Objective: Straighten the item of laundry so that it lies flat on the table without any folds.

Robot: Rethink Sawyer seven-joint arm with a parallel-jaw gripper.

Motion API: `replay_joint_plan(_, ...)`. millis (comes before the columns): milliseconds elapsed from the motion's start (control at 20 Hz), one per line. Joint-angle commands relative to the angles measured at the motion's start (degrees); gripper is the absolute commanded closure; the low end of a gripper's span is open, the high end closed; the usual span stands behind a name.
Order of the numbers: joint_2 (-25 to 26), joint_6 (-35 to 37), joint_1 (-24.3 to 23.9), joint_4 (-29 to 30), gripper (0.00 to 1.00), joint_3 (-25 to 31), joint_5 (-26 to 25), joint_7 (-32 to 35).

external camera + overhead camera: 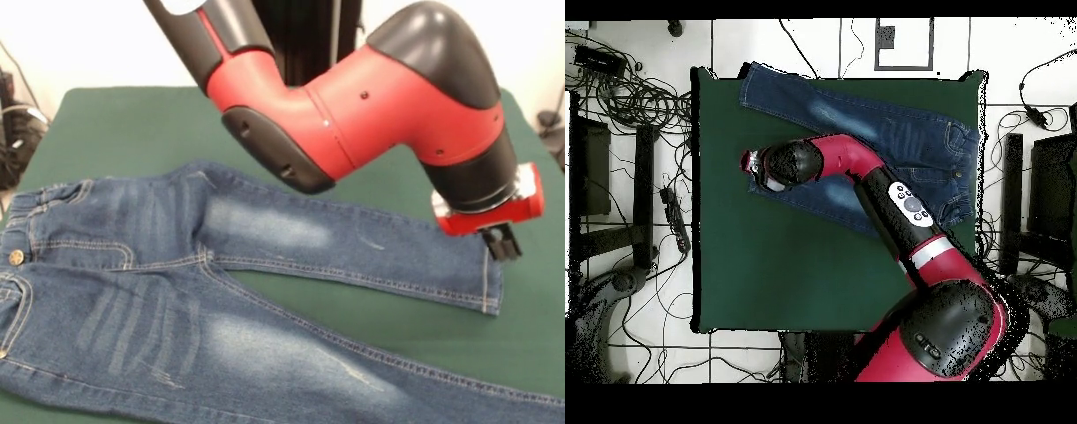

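The gripper (501,240) hangs at the hem of one leg of the jeans (177,283); it is closed, but whether it is holding cloth cannot be told. From there the jeans spread flat across the table (115,132), waistband farthest from it.

Faded blue jeans (177,291) spread flat, legs apart.

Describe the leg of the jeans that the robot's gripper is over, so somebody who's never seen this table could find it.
Start at the dark green table, where blue jeans lie spread, waistband at the picture's left in the front view. Two legs run rightward; the one meant is the farther, upper leg. Its hem lies right under the gripper, unlike the nearer leg, which runs off the picture.
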Motion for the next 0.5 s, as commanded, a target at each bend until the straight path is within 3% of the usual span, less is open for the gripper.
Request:
replay_joint_plan(50,-4.8,7.0,1.6,0.7,1.00,-4.9,0.8,-10.9)
replay_joint_plan(350,-12.2,7.1,-0.3,6.2,1.00,-5.5,0.9,-8.7)
replay_joint_plan(500,-12.6,7.5,1.0,5.6,1.00,-7.8,0.1,-7.3)
